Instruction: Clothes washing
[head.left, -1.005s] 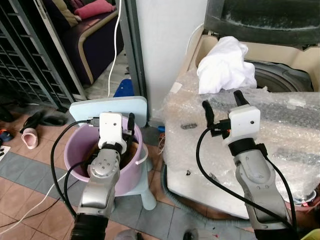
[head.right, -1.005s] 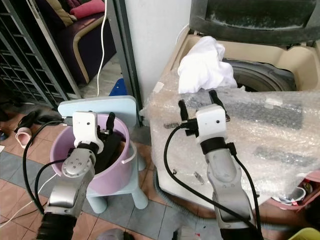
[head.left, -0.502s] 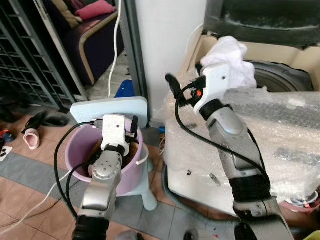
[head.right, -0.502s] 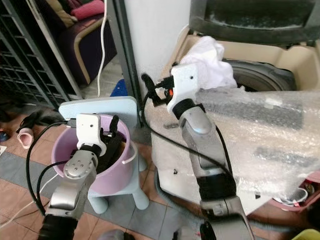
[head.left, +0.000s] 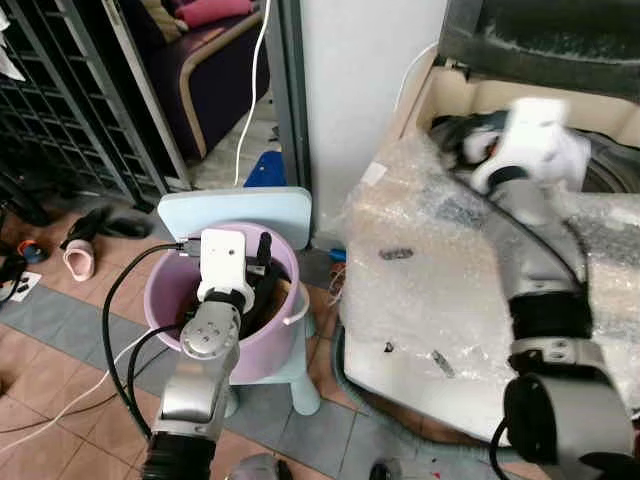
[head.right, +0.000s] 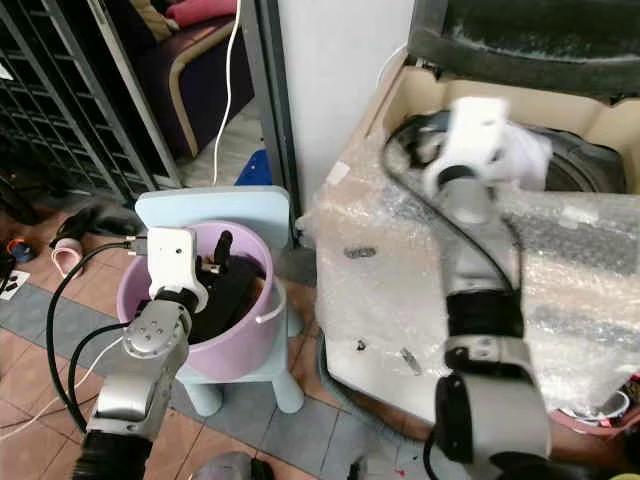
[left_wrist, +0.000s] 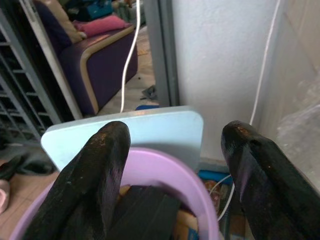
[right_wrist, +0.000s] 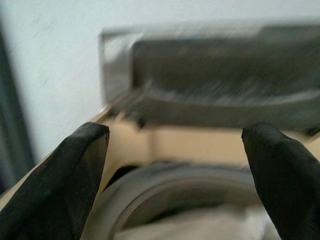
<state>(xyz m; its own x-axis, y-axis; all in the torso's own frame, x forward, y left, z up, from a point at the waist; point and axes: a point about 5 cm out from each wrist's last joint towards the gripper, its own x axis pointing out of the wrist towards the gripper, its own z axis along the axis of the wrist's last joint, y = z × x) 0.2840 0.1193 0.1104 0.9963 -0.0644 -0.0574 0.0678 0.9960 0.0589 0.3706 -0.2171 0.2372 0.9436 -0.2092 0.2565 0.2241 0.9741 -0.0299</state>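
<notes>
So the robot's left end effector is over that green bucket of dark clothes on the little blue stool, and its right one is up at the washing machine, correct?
Nearly. The bucket is lilac, not green, as the left eye view shows. The rest stands: the left end effector, fingers apart, is over its dark clothes on the blue stool, and the right end effector is up at the washing machine.

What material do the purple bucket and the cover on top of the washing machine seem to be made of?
Purple bucket: probably plastic, with smooth, even-coloured walls and a moulded rim.
Cover: clear bubble wrap, judging by its dotted, crinkled, shiny surface.
</notes>
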